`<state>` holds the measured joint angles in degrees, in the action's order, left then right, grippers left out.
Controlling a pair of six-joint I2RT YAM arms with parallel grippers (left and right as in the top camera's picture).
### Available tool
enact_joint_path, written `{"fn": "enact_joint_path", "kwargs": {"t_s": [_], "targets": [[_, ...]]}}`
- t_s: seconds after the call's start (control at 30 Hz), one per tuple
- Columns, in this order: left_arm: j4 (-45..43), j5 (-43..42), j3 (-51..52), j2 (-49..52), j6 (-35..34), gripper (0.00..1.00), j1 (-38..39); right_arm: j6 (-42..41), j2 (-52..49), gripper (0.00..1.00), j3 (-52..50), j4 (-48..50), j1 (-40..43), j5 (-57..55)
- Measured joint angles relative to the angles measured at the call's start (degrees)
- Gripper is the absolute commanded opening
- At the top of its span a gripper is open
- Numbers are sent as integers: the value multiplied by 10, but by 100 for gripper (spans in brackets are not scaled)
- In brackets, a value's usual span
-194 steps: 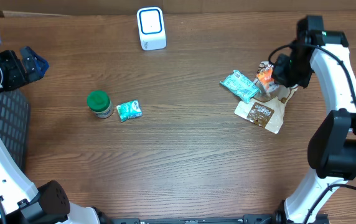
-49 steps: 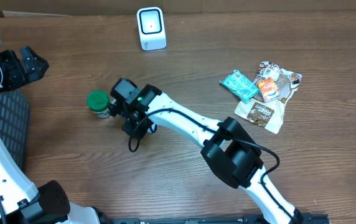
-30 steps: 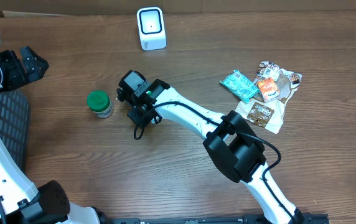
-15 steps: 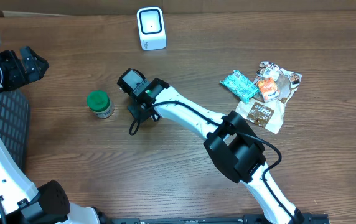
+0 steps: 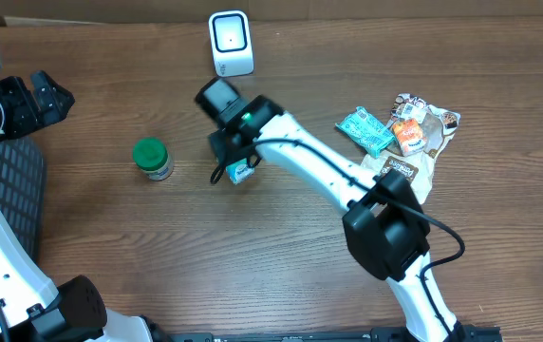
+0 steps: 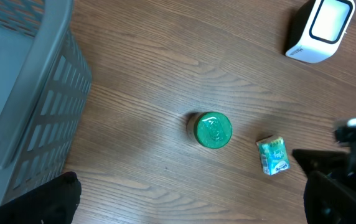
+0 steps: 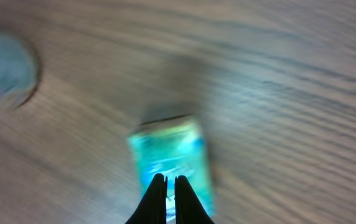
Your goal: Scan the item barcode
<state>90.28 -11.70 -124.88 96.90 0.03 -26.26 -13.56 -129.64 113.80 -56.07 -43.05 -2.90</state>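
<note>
the teal packet [image 5: 243,172] is lying on the table, right of the green-lidded jar [image 5: 151,157] and in front of the scanner [image 5: 230,43]; it is looking light, soft and crinkly, best pinched by an edge; the right gripper [image 7: 167,180] is shut and empty, its arm reaching far across; the left gripper [image 5: 55,95] is standing wide apart.

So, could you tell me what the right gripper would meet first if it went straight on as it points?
The right gripper is shut on nothing; the teal packet lies ahead of its tips; past it, probably the wooden table. The blur hides how near that is.
</note>
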Motion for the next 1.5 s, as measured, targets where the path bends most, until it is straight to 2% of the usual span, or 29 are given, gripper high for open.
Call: {"fn": "enact_joint_path", "kwargs": {"t_s": [0.17, 1.07, 1.1, 1.2, 1.33, 1.5], "targets": [[0, 0, 0, 0, 0, 100, 0, -6, 0, 4, -26, 25, 29, 24], [0, 0, 0, 0, 0, 100, 0, -10, -9, 4, -93, 64, 9, 73], [0, 0, 0, 0, 0, 100, 0, -11, -13, 5, -94, 67, 9, 76], [0, 0, 0, 0, 0, 100, 0, -13, -20, 17, -94, 75, 9, 84], [0, 0, 0, 0, 0, 100, 0, -15, -20, 21, -94, 79, 9, 91], [0, 0, 0, 0, 0, 100, 0, -15, -20, 21, -89, 72, 10, 96]]}}
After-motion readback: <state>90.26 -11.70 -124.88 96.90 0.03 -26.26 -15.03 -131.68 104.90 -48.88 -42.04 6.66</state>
